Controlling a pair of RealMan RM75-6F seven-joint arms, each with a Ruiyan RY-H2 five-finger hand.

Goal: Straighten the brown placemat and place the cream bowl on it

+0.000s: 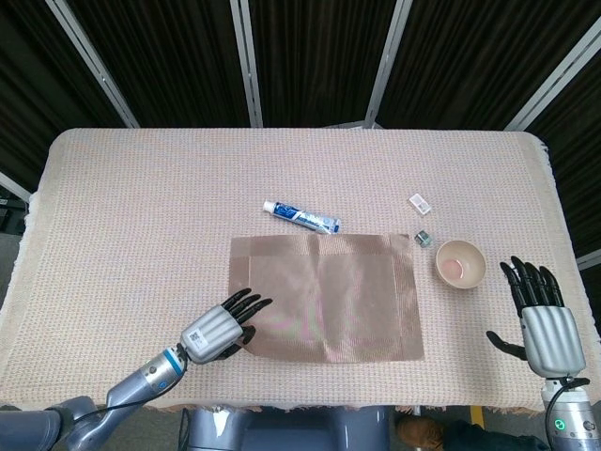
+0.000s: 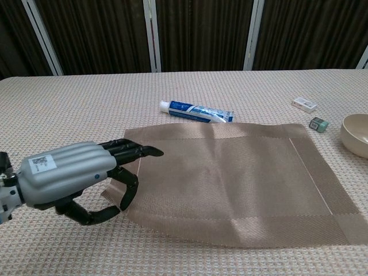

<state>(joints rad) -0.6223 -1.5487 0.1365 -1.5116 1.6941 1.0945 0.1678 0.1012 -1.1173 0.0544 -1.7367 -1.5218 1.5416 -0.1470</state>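
Placemat lies slightly askew with the left hand pinching its corner, seemingly to square it, while the open, empty right hand waits near the bowl.

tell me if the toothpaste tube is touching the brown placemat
Touching: in the chest view the toothpaste tube lies with its crimped end overlapping the brown placemat's far edge, no tablecloth showing between them.
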